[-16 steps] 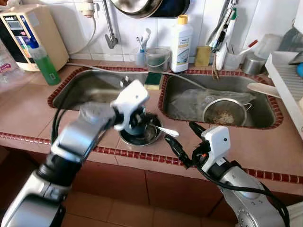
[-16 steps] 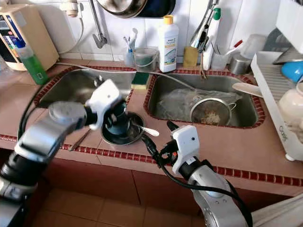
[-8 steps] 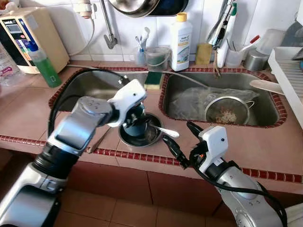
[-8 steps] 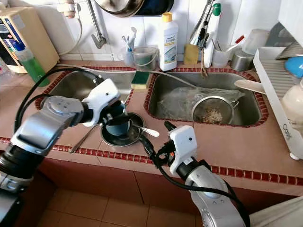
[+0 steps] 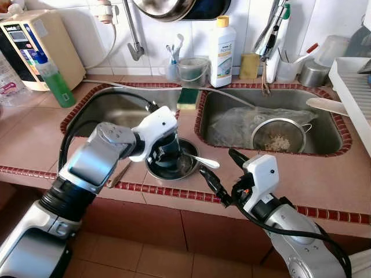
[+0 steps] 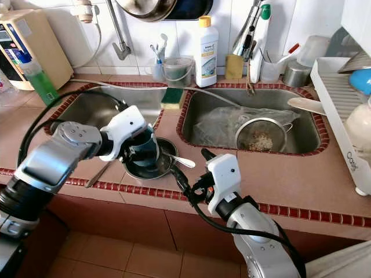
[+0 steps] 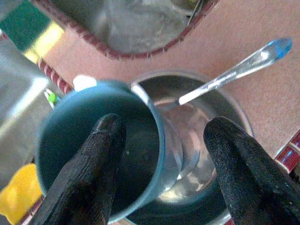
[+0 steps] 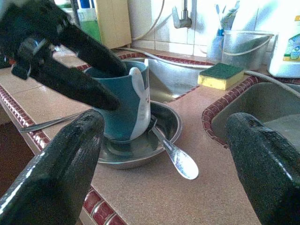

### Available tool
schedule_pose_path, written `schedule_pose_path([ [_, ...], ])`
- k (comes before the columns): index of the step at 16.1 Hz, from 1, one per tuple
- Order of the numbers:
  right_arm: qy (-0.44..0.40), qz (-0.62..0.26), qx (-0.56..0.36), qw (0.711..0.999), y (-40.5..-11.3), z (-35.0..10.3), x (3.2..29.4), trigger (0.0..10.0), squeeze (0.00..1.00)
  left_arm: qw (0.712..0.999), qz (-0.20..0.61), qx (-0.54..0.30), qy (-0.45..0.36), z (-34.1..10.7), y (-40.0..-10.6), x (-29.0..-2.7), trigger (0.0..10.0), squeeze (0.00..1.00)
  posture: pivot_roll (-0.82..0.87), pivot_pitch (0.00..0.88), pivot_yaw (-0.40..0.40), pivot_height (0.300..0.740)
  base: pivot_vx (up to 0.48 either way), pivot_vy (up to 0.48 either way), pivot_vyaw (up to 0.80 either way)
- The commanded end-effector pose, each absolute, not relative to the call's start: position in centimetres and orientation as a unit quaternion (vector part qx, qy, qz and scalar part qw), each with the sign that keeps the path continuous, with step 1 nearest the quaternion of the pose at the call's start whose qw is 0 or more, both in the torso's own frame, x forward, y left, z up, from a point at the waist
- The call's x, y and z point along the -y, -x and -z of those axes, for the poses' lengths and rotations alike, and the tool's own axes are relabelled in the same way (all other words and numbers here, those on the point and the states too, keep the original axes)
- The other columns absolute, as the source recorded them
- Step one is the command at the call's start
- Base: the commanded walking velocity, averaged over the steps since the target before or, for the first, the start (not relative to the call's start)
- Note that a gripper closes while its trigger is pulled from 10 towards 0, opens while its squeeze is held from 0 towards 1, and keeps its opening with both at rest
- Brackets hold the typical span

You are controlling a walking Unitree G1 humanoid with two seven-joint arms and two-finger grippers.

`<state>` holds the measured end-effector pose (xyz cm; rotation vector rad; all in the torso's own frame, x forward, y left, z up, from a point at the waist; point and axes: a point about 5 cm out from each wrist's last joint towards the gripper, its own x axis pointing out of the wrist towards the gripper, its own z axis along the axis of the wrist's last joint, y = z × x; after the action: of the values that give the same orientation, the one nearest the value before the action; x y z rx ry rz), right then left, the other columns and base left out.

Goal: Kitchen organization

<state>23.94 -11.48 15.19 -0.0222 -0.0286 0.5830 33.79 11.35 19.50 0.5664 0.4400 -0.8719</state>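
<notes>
Left wrist view looks straight down the left gripper [image 7: 161, 173], whose two black fingers [image 7: 91, 164] straddle the wall of a teal mug [image 7: 101, 150]: one finger dips inside the cup, the other stands outside over the bowl, so the jaws are spread about the rim and I cannot tell whether they are pinching it yet. The mug sits tilted in a shallow steel bowl [image 6: 152, 171] on the counter in front of the left sink, near the front edge. A spoon [image 5: 203, 161] lies with one end in the bowl and the other out on the tiles to the right; a second utensil [image 6: 99, 172] lies on the counter to the left of the bowl.

The right gripper [image 8: 164, 140] waits low and near, fingers wide apart and empty, aimed at the bowl.

By my reading the tidying is at an early stage: mug, bowl and spoon are still stacked on the counter, a strainer [image 5: 278, 138] sits in the right sink, and the drying rack [image 5: 355, 92] at far right already holds other dishes.

The mug's long axis runs nearly upright, leaning slightly, mouth upward; the spoon's long axis runs left to right.
</notes>
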Motion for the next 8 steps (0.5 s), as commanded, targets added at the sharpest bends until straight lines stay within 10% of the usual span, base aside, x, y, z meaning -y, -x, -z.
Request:
schedule_pose_path([
  [1,0.011,-0.295,0.018,0.955,-23.92,-15.38,10.92,10.0,0.00,0.842,0.406,-0.226,-0.274,-18.59,-33.72,-11.55,10.0,0.00,-0.20,0.023,0.129,0.736,0.000,0.000,0.00],
  [4,0.008,-0.295,0.018,0.955,-23.88,-15.46,10.81,10.0,0.00,0.840,0.412,-0.224,-0.273,-18.36,-33.70,-11.13,9.8,0.00,-0.20,0.032,0.131,0.736,0.000,0.000,0.00],
  [5,0.008,-0.295,0.018,0.955,-23.86,-15.45,10.81,10.0,0.00,0.841,0.411,-0.223,-0.272,-18.37,-33.77,-11.13,3.1,0.00,-0.20,0.034,0.132,0.736,0.000,0.000,0.00],
  [6,0.008,-0.294,0.018,0.956,-23.83,-15.45,10.82,10.0,0.00,0.845,0.407,-0.222,-0.265,-18.48,-33.98,-11.16,0.0,0.00,-0.20,0.038,0.135,0.736,0.000,0.000,0.00],
  [8,0.007,-0.292,0.017,0.956,-23.84,-15.43,10.82,10.0,0.00,0.848,0.406,-0.216,-0.263,-18.83,-34.17,-11.14,0.0,0.00,-0.20,0.041,0.138,0.736,0.000,0.000,0.00],
])
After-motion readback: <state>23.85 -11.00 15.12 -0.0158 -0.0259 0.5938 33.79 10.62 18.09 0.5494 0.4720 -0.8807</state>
